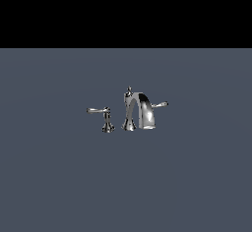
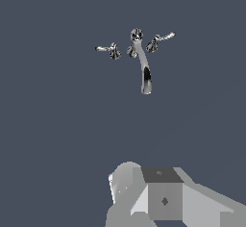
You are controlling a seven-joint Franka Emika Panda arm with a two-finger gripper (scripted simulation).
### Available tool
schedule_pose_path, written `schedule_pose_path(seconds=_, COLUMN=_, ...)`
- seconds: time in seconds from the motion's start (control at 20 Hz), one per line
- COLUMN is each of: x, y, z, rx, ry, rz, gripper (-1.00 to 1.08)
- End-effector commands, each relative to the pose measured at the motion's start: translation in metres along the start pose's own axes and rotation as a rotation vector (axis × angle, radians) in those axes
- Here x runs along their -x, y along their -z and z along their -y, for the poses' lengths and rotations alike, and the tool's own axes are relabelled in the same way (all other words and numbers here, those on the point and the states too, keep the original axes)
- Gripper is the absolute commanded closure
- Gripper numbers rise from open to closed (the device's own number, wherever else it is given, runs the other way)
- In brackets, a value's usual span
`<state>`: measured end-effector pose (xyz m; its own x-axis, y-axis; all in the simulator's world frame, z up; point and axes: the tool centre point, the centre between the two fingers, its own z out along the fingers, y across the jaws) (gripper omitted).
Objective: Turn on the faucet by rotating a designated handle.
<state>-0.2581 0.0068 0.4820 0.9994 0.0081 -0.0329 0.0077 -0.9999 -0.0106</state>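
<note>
The faucet (image 1: 138, 110) stands small and shiny chrome in the middle of the grey floor, with a tall arched spout and a knob on top. The designated handle (image 1: 105, 118) is the thin lever on its own flared pedestal, toward the exterior view's left of the spout. A second lever (image 1: 160, 104) shows only its blade past the spout. The wrist view shows the faucet (image 2: 141, 57) from above and far off, the designated handle (image 2: 110, 50) beside it. Only the grey body of my gripper (image 2: 158, 197) shows there, well short of the faucet. Its fingers are hidden.
A flat, dark grey floor (image 1: 59, 177) spreads around the faucet on all sides. Black background fills the exterior view above the floor's far edge. The arm does not appear in the exterior view.
</note>
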Motion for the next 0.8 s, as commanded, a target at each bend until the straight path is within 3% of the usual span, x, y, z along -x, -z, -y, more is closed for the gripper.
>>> schedule_pose_path(seconds=0.0, x=0.0, y=0.0, z=0.0, rx=0.0, ry=0.0, rz=0.0, gripper=1.08)
schedule_pose_path(seconds=0.75, x=-0.013, y=-0.033, z=0.023, rx=-0.002, ry=-0.121, rz=-0.002, gripper=1.08)
